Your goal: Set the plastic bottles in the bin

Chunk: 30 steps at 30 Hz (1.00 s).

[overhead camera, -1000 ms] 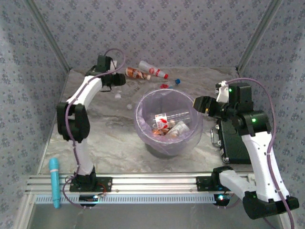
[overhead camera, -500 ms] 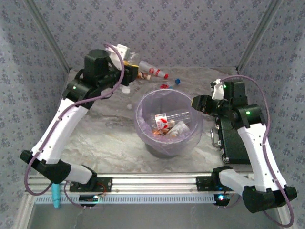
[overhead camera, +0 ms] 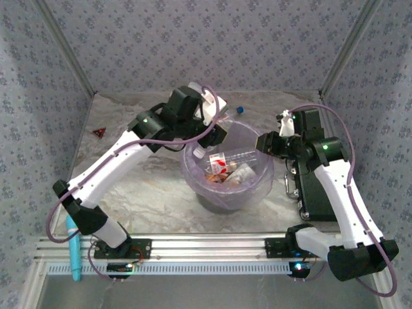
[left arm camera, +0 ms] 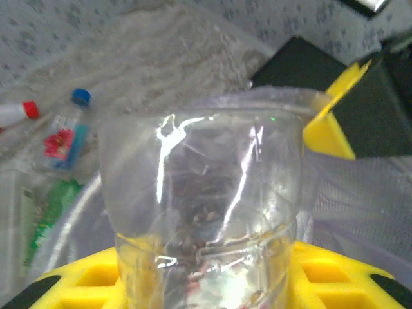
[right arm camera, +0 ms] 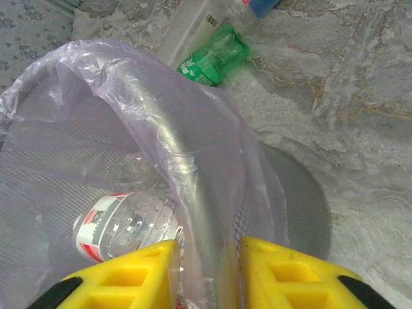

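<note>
clear bottle (left arm camera: 199, 212): lower end cut by edge | bin (right arm camera: 193, 187): left side cropped

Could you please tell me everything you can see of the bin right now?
The bin is a large round bucket standing upright mid-table, lined with a translucent lavender plastic bag folded over its rim; a fine mesh wall shows through, above a dark base. Several bottles lie inside, one clear with a red-and-white label. The right gripper is shut on its right rim, one finger on each side. The left gripper holds a clear bottle over the far rim.
</note>
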{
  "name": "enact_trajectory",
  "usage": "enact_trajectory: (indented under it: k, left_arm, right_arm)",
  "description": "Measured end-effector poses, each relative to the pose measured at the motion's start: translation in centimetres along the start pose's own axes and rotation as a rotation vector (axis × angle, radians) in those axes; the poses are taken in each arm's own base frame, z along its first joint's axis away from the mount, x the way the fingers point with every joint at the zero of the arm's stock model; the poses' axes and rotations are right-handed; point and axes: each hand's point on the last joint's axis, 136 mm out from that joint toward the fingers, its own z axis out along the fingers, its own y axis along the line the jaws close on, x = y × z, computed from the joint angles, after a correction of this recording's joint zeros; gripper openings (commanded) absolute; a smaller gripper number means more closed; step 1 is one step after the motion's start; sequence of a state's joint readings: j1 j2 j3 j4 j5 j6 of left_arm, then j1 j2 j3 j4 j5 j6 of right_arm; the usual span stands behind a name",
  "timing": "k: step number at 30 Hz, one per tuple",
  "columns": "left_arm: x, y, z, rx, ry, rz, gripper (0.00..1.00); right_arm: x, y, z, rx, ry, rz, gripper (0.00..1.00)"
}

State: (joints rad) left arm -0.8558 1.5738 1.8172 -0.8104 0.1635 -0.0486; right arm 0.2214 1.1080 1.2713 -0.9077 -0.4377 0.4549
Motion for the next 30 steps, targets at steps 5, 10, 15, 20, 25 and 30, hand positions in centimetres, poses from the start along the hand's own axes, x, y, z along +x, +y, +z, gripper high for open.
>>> enact_trajectory:
  k: [5,10,15,20,25,30]
  left_arm:
    - [2.4,0.3,2.5,0.002,0.106,-0.003,0.39]
    - [4.8,1.2,4.5,-0.031,0.212,0.020,0.63]
    - [5.5,1.3,5.0,-0.037,0.238,0.032,0.80]
    - [5.0,0.9,4.9,-0.014,0.221,0.026,0.72]
    - [3.7,0.5,4.3,-0.005,0.167,0.015,0.52]
    - [4.4,1.2,4.6,-0.037,0.174,-0.012,0.38]
  right_arm:
    - [0.3,-0.5,0.5,0.011,0.014,0.004,0.29]
    - [0.3,-0.5,0.5,0.012,0.016,-0.001,0.28]
    - [0.3,-0.5,0.5,0.013,0.015,-0.001,0.28]
    - [0.3,-0.5,0.5,0.013,0.015,-0.005,0.28]
    - [0.3,-0.5,0.5,0.012,0.015,-0.009,0.28]
    - [0.3,-0.5,0.5,0.013,0.016,-0.012,0.28]
